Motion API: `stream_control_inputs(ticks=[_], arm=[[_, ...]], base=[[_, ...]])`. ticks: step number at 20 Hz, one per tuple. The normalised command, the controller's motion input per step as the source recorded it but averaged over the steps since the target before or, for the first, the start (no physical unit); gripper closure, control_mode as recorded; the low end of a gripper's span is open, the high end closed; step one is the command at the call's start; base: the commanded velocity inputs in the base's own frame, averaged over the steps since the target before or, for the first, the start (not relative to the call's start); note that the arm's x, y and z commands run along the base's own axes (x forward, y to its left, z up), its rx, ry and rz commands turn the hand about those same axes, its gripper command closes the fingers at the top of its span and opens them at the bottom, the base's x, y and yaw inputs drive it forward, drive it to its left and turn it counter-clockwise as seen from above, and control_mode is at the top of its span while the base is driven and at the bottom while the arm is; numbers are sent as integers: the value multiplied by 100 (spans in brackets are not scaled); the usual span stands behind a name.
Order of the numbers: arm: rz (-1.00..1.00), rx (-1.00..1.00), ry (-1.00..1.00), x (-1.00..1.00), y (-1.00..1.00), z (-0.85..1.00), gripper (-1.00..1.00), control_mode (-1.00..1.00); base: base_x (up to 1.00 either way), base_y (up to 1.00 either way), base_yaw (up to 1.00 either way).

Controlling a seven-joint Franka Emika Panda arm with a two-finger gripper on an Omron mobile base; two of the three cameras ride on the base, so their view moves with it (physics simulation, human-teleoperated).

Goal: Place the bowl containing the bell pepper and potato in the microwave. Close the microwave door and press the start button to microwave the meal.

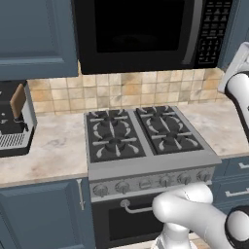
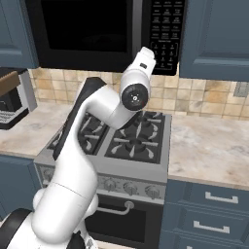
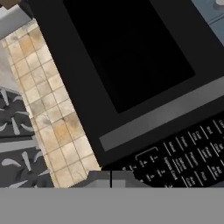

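A: Left base view, nearest item?
B: Arm (image 1: 194, 214), low right. Behind it, oven (image 1: 146, 214) under the stove (image 1: 143, 133). Microwave (image 1: 151, 31) is mounted above, door (image 1: 138, 29) closed flush, keypad (image 1: 211, 31) at its right.

A: Right base view?
B: Arm rises over the stove (image 2: 131, 133); its wrist reaches up beside the keypad (image 2: 165, 29). Coffee machine (image 2: 12, 99) sits on the left counter (image 2: 24, 129).

A: Hand view?
B: Rolled view. Door handle (image 3: 166, 113) crosses diagonally between glass (image 3: 127, 52) and keypad (image 3: 188, 157), close ahead. Backsplash (image 3: 52, 118) alongside.

A: Gripper condition?
B: Cannot tell; the fingertips are not distinguishable.
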Motion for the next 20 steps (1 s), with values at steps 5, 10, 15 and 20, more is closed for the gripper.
stream_control_inputs(ticks=[5, 10, 15, 20], arm=[[0, 2, 0, 16, -14, -1, 100, -100], [0, 0, 0, 10, 0, -7, 100, -100], [0, 0, 0, 13, 0, -7, 100, -100], [0, 0, 0, 25, 0, 0, 100, -100]], base=[[0, 0, 0], [0, 0, 0], [0, 0, 0], [0, 0, 0]])
